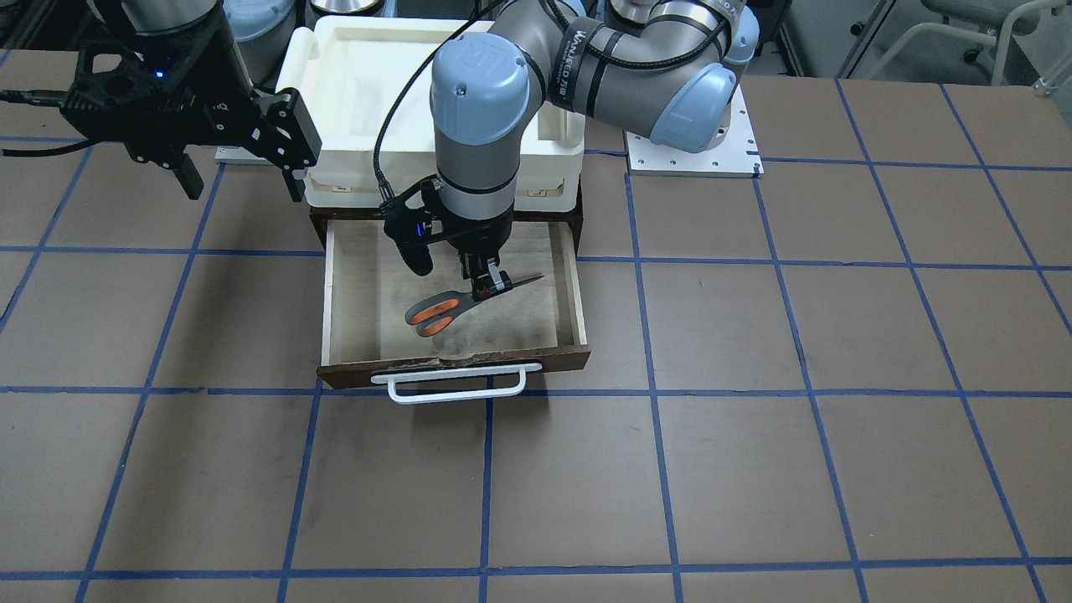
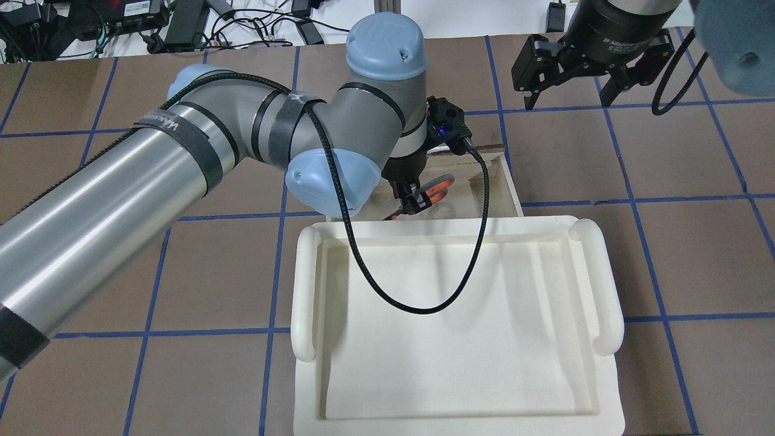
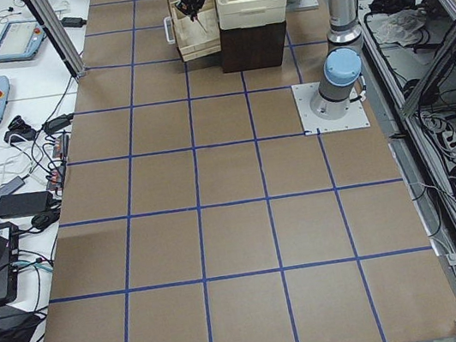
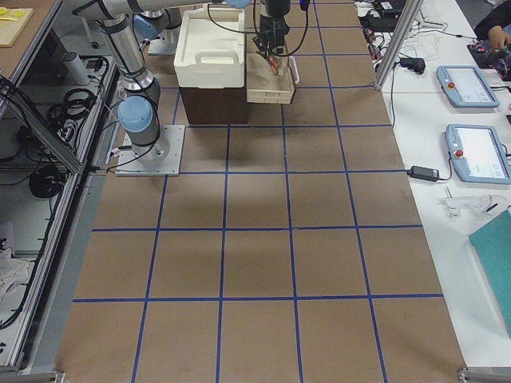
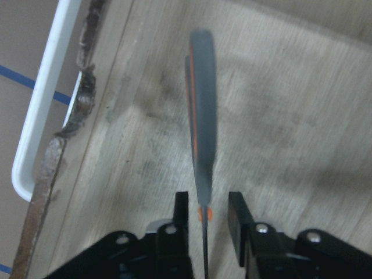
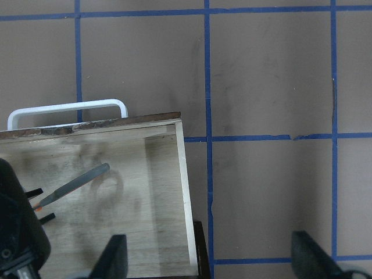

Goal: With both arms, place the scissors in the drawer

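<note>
The drawer (image 1: 579, 289) is pulled out, its white bar handle (image 1: 456, 387) toward the front. My left gripper (image 1: 489, 286) reaches down into it. The scissors (image 1: 435, 315) stand on edge between its fingers, handles tilted down toward the pale floor, blade tip pointing the other way. In the left wrist view the scissors (image 5: 202, 139) show a gap to each finger (image 5: 181, 210), so the jaws are slightly open. My right gripper (image 1: 244, 180) hangs open and empty beside the bin, above the table. It also shows in the overhead view (image 2: 567, 100). The right wrist view shows the drawer (image 6: 182, 192) below.
A white plastic bin (image 1: 360, 75) sits on the dark cabinet (image 1: 318, 226) behind the drawer and covers most of it in the overhead view (image 2: 460, 375). The brown table with a blue tape grid (image 1: 754, 469) spreads around it. The left arm's cable (image 2: 424, 306) hangs over the bin.
</note>
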Robot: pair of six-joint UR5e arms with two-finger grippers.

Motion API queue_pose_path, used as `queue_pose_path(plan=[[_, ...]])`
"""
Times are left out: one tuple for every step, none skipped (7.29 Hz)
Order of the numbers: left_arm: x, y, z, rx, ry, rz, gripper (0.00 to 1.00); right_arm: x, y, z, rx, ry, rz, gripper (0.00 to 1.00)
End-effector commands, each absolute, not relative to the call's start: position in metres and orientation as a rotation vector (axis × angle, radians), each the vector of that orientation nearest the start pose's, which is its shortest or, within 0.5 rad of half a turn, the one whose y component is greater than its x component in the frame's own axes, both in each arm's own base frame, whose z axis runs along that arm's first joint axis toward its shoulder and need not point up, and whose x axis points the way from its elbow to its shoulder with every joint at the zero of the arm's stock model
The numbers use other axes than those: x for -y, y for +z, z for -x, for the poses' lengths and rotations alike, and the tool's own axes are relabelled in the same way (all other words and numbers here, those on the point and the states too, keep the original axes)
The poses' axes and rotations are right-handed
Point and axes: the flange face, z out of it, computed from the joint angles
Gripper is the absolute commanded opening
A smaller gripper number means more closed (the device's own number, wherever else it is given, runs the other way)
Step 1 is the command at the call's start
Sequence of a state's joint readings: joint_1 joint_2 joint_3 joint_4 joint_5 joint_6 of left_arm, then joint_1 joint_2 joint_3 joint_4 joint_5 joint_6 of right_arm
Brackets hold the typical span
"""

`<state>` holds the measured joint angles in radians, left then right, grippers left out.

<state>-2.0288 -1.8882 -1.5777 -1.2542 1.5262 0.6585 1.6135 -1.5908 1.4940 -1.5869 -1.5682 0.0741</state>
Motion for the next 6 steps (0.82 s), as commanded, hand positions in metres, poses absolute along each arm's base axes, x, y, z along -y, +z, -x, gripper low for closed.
queue_pose_path(plan=[[0.472,0.331,0.402,-2.692,0.033,-1.71,0.77,0.483,0.537,-0.155,-3.123,-0.152,-0.115,1.0],[0.473,0.338,0.401,-2.685,0.013,-1.717,0.78,0.483,0.537,-0.155,-3.123,-0.152,-0.115,1.0],[0.471,0.345,0.401,-2.682,-0.006,-1.716,0.79,0.483,0.537,-0.155,-3.12,-0.152,-0.114,1.0],[0.472,0.359,0.396,-2.684,-0.037,-1.706,0.79,0.483,0.537,-0.155,-3.119,-0.152,-0.114,1.0],[0.474,0.368,0.39,-2.686,-0.054,-1.693,0.79,0.483,0.537,-0.155,-3.117,-0.151,-0.114,1.0],[0.485,0.379,0.37,-2.712,-0.079,-1.642,0.79,0.483,0.537,-0.156,-3.114,-0.156,-0.114,1.0]])
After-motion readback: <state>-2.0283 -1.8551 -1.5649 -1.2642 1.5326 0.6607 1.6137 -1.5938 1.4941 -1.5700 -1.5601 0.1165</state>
